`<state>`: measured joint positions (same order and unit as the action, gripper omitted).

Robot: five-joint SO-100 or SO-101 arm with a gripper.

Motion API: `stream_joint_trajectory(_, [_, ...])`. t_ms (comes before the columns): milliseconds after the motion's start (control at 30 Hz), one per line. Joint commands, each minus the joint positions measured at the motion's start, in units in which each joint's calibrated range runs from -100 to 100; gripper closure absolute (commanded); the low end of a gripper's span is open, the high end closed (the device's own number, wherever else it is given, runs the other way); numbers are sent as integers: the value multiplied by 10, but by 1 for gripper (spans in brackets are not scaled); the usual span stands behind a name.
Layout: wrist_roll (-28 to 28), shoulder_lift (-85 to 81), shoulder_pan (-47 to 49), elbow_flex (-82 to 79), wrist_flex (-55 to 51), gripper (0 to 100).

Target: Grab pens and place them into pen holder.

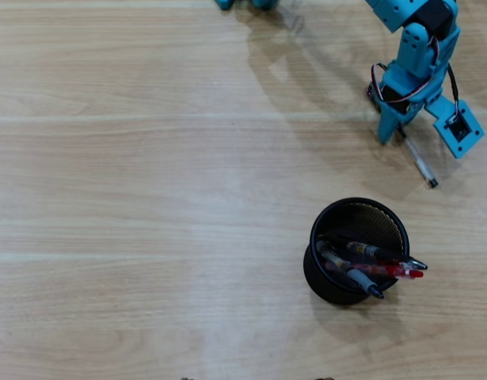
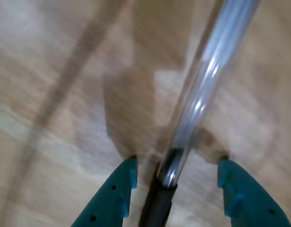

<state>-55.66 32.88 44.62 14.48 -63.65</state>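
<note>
Overhead view: holder [image 1: 355, 250] on bench [image 1: 148, 198], three pens [image 1: 374, 265] leaning inside on its rim. Fourth pen [image 1: 418, 161] flat on bench at tool [image 1: 401, 133].
Wrist view: tool [image 2: 176, 165] open, straddling pen [image 2: 202, 94], jaws clear, likely pre-grasp.

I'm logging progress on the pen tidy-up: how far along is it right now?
Three pens already sit in the pen holder. The last one, a clear-barrelled pen, lies on the table; the open gripper straddles it without clamping. Left: close, lift, and drop it in the holder.
</note>
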Motion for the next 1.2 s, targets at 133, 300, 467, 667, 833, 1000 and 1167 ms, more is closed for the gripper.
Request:
stream_joint_trajectory(133, [-5, 3, -17, 30, -2, 97])
stream_joint_trajectory(300, [-5, -134, -54, 87, 54, 98])
stream_joint_trajectory(467, [-4, -241, -136, 87, 434, 98])
stream_joint_trajectory(667, [-46, -227, -232, 56, 689, 98])
stream_joint_trajectory(833, [-47, -172, -257, 40, 688, 98])
stream_joint_trajectory(1000, [-47, -122, -258, 47, 688, 98])
stream_joint_trajectory(1167, [-47, -93, -262, 47, 687, 98])
